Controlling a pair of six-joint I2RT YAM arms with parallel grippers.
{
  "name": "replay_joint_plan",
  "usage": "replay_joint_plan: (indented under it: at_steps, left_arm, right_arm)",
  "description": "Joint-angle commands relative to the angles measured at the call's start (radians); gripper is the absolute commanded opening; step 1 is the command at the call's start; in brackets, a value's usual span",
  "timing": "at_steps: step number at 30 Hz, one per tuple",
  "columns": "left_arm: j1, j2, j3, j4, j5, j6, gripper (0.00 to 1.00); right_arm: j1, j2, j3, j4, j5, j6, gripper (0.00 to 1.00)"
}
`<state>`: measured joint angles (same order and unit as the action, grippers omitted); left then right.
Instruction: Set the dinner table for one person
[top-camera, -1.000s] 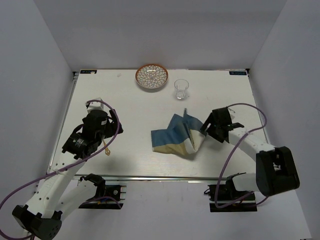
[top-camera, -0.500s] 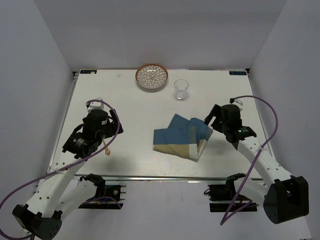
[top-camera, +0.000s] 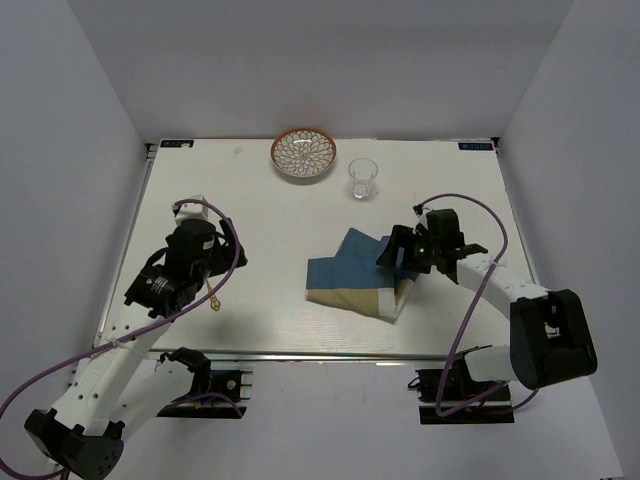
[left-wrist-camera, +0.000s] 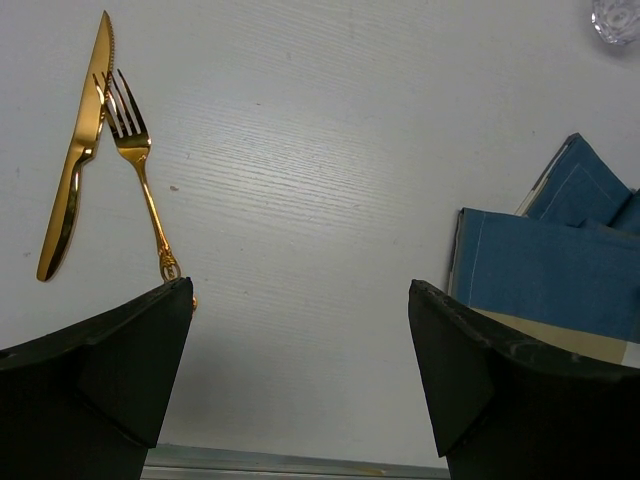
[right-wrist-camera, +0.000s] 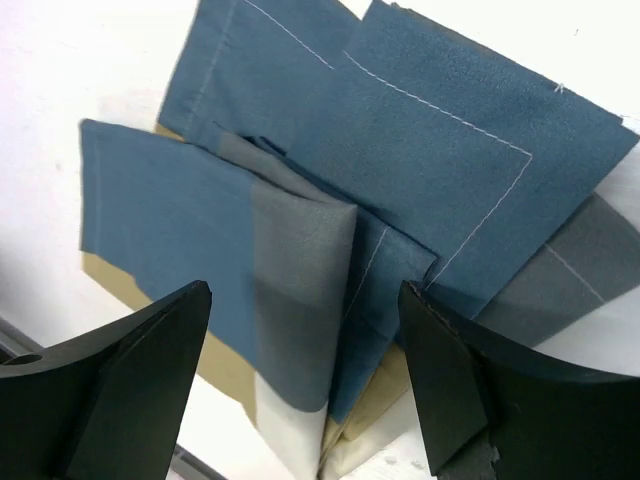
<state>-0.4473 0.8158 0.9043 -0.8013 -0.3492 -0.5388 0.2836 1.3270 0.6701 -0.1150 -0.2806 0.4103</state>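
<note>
**Top external view: both hands spread, cloth rumpled**

White tabletop (top-camera: 260, 210) fills the middle of that frame. My right hand (right-wrist-camera: 305, 292) sits right of centre over the folded blue-and-tan placemat (top-camera: 355, 278), jaws apart, gripping nothing. My left hand (left-wrist-camera: 300, 290) is spread and empty too. A gold fork (left-wrist-camera: 140, 175) and knife (left-wrist-camera: 75, 165) lie side by side at the upper left of its wrist view.

Matt cloth placemat (right-wrist-camera: 400, 170), glossy metal fork (left-wrist-camera: 131, 145)

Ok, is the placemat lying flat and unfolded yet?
No, the placemat is folded over itself in several overlapping layers beneath the open right gripper.
</note>
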Motion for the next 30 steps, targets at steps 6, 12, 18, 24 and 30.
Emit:
replay_joint_plan:
  at_steps: [6,12,18,24,30]
  left_arm:
    - [-0.002,0.0,0.004,0.019,0.027,0.011,0.98]
    - [-0.002,0.009,0.002,0.021,0.033,0.014,0.98]
    - [-0.002,0.019,0.005,0.019,0.033,0.016,0.98]
    - [-0.002,0.014,0.004,0.02,0.027,0.013,0.98]
    - [-0.002,0.011,0.005,0.017,0.024,0.013,0.98]
  right_arm:
    - [0.006,0.083,-0.001,0.09,-0.078,-0.079,0.63]
    - [0.02,0.084,-0.021,0.193,-0.225,-0.051,0.0]
    - [0.037,0.014,0.031,0.244,-0.103,0.054,0.0]
    - [0.101,-0.064,0.103,0.35,-0.046,0.067,0.0]
    - [0.183,-0.095,0.111,0.422,-0.132,-0.011,0.0]
